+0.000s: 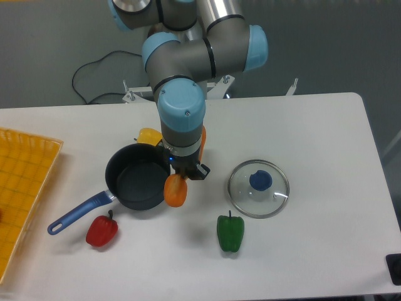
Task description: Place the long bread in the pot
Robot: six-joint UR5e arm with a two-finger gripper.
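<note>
The long bread (175,190) is a glossy orange baguette; its lower end shows below my wrist and its upper end sticks out behind the wrist at the right. My gripper (182,173) is shut on it, holding it just off the right rim of the pot (136,176). The pot is a small dark saucepan with a blue handle pointing to the lower left, and its inside looks bare. My fingers are mostly hidden under the wrist.
A glass lid with a blue knob (258,188) lies right of the pot. A green pepper (230,232) and a red pepper (101,231) sit nearer the front. A small yellow item (148,136) peeks out behind the pot. A yellow tray (22,188) fills the left edge.
</note>
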